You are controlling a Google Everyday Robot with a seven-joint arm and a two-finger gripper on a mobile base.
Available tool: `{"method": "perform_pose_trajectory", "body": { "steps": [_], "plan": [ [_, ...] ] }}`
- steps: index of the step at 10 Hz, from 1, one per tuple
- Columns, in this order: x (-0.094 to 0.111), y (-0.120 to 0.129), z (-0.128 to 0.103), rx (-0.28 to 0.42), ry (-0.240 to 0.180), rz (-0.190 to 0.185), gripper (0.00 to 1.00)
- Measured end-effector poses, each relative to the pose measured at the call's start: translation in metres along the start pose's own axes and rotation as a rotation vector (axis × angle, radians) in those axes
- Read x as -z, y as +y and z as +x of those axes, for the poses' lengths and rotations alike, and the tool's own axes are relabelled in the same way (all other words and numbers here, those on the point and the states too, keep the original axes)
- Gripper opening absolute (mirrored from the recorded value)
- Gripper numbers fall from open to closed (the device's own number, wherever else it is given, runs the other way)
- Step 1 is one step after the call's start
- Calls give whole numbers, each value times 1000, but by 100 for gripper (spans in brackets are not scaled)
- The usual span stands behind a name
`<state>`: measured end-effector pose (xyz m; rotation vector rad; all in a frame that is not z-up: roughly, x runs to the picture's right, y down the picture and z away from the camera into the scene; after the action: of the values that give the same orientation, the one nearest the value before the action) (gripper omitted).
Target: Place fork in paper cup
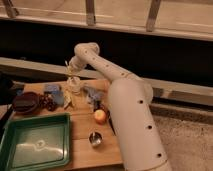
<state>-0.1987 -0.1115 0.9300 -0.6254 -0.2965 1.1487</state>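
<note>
Fork (67,65) over paper cup (74,85), end effector (71,73) clamped

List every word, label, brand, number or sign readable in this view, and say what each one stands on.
None: no readable text anywhere in this view.
Green tray: a pale mark inside, no letters made out.
Robot arm: dark dots only, no lettering.
Paper cup and small metal cup: plain, no print seen.
Gripper, shut, above the paper cup at the table's far edge: no markings.
</note>
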Motion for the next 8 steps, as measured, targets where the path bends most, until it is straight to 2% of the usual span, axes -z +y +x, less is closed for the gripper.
{"method": "perform_pose_trajectory", "body": {
  "steps": [3, 8],
  "plan": [
    [-6, -4, 6, -32, -15, -20, 0],
    [-13, -4, 13, -48, -3, -18, 2]
  ]
}}
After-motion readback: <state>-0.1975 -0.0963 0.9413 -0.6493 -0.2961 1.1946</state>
